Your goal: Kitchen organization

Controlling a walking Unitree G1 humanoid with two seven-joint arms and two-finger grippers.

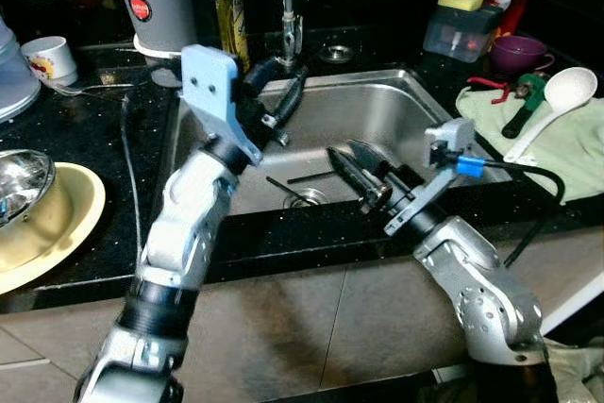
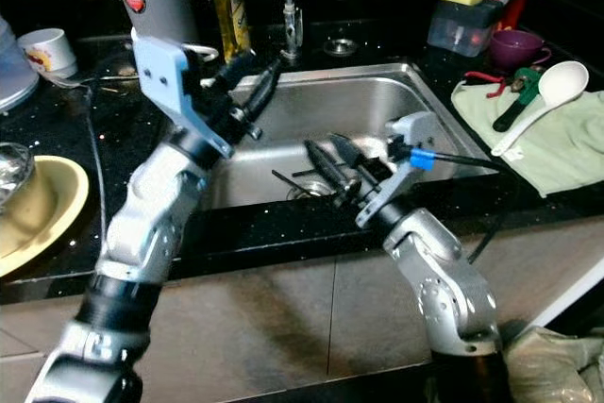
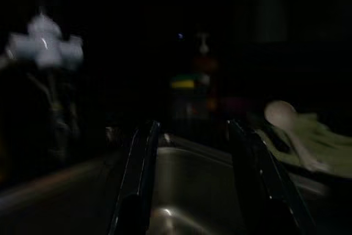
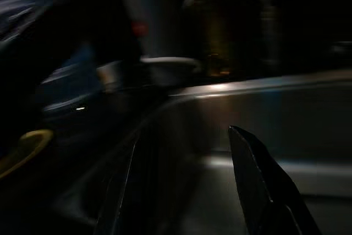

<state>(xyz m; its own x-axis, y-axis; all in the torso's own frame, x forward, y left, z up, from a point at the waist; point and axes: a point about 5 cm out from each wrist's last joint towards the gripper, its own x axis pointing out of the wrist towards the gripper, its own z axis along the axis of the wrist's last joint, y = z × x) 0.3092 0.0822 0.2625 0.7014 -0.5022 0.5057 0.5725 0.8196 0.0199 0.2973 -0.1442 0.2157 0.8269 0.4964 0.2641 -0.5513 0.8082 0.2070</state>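
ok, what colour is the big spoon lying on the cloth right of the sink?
White spoon, on a pale green cloth; clearest in the left eye view.

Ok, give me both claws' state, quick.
Left claw: open, empty, over the sink by the tap.
Right claw: open, empty, low over the sink.

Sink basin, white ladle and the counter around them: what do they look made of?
Sink basin: brushed stainless steel, by its dull grey sheen and soft reflections. White ladle: probably plastic or melamine, smooth, opaque, evenly white. Counter: polished black stone, likely granite, glossy with fine pale speckles.
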